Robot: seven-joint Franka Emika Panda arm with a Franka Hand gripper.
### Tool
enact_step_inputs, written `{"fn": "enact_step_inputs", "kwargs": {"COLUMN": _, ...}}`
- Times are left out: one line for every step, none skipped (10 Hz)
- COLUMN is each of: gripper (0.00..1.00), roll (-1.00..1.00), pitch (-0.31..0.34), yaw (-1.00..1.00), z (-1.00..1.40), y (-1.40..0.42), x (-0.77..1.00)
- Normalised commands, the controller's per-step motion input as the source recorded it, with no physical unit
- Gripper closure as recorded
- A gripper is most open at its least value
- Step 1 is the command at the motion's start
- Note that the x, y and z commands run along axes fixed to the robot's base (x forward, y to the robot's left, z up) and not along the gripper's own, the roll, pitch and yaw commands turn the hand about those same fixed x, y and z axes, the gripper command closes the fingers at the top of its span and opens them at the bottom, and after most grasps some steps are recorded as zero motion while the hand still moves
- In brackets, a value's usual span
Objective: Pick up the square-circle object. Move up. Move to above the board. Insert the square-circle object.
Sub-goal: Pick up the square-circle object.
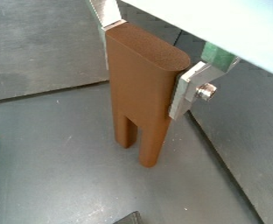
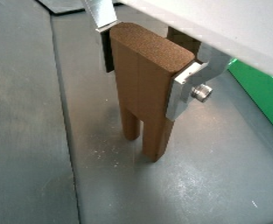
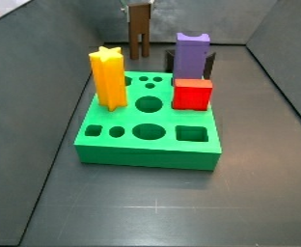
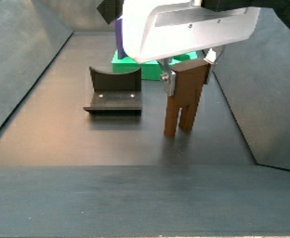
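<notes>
The square-circle object (image 1: 139, 96) is a tall brown block with two legs, standing upright on the grey floor; it also shows in a wrist view (image 2: 145, 96) and in both side views (image 3: 138, 31) (image 4: 185, 100). My gripper (image 1: 147, 66) (image 2: 145, 70) has a silver finger against each side of its flat top, shut on it, and shows over the block in a side view (image 4: 185, 72). The legs look to touch the floor. The green board (image 3: 147, 145) lies in front of the block, apart from it; its edge shows in a wrist view (image 2: 262, 96).
On the board stand a yellow star-topped column (image 3: 108, 77), a purple notched block (image 3: 192, 53) and a red cube (image 3: 192, 94). The dark fixture (image 4: 111, 90) stands on the floor beside the block. Grey sloped walls enclose the floor.
</notes>
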Motion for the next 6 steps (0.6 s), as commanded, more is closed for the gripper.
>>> {"fn": "enact_step_inputs", "kwargs": {"gripper": 1.00, "roll": 0.00, "pitch": 0.000, "yaw": 0.00, "z": 0.00, "y": 0.00, "x": 0.00}}
{"fn": "enact_step_inputs", "kwargs": {"gripper": 1.00, "roll": 0.00, "pitch": 0.000, "yaw": 0.00, "z": 0.00, "y": 0.00, "x": 0.00}}
{"fn": "enact_step_inputs", "kwargs": {"gripper": 1.00, "roll": 0.00, "pitch": 0.000, "yaw": 0.00, "z": 0.00, "y": 0.00, "x": 0.00}}
{"fn": "enact_step_inputs", "kwargs": {"gripper": 1.00, "roll": 0.00, "pitch": 0.000, "yaw": 0.00, "z": 0.00, "y": 0.00, "x": 0.00}}
{"fn": "enact_step_inputs", "kwargs": {"gripper": 1.00, "roll": 0.00, "pitch": 0.000, "yaw": 0.00, "z": 0.00, "y": 0.00, "x": 0.00}}
{"fn": "enact_step_inputs", "kwargs": {"gripper": 1.00, "roll": 0.00, "pitch": 0.000, "yaw": 0.00, "z": 0.00, "y": 0.00, "x": 0.00}}
